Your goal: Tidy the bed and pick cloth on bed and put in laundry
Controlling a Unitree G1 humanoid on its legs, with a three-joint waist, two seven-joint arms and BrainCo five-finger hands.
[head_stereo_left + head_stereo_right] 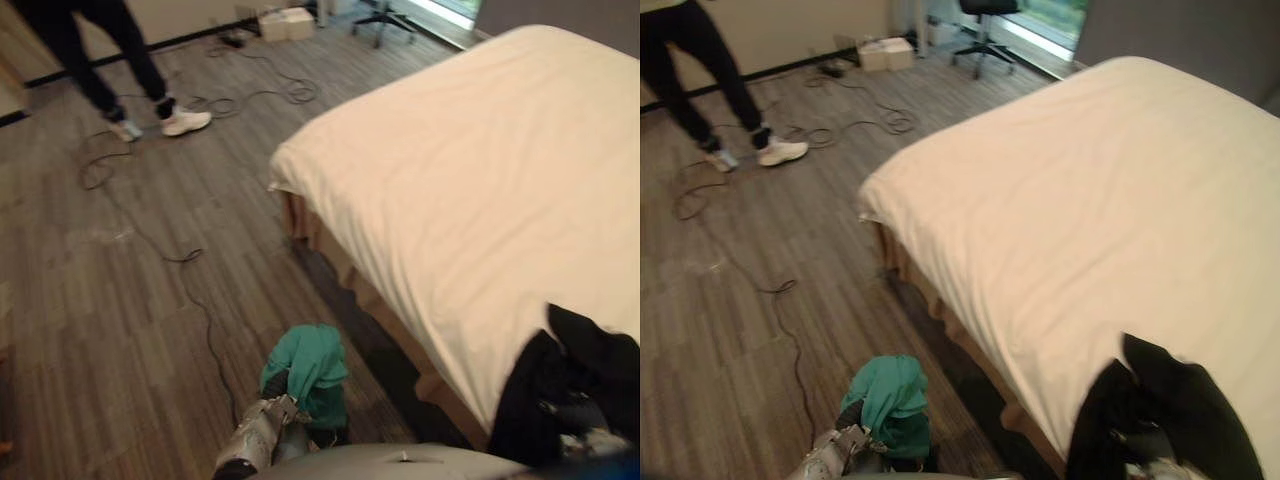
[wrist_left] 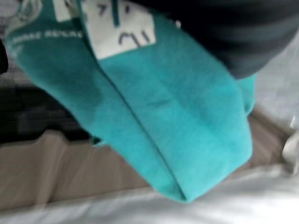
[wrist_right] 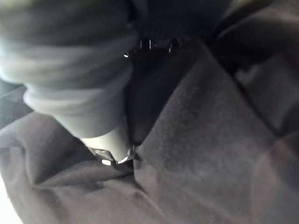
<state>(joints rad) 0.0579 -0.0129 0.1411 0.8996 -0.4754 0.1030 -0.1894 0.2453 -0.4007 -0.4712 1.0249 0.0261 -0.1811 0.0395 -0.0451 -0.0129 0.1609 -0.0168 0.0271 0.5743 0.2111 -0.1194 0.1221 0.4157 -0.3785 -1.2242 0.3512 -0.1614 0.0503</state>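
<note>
Crumpled teal cloth (image 1: pixel 315 362) hangs from your left hand (image 1: pixel 283 405) beside the bed (image 1: pixel 480 180). Your right hand (image 3: pixel 108 145) is buried in black cloth (image 1: pixel 1185 410) at its edge; you can't tell whether it grips the cloth.

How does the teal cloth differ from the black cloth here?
The teal cloth bears a white patch; the black cloth is plain dark. The teal cloth hangs over the floor at the left hand; the black cloth lies around the right hand at the edge of the bed. Both are bunched.
</note>
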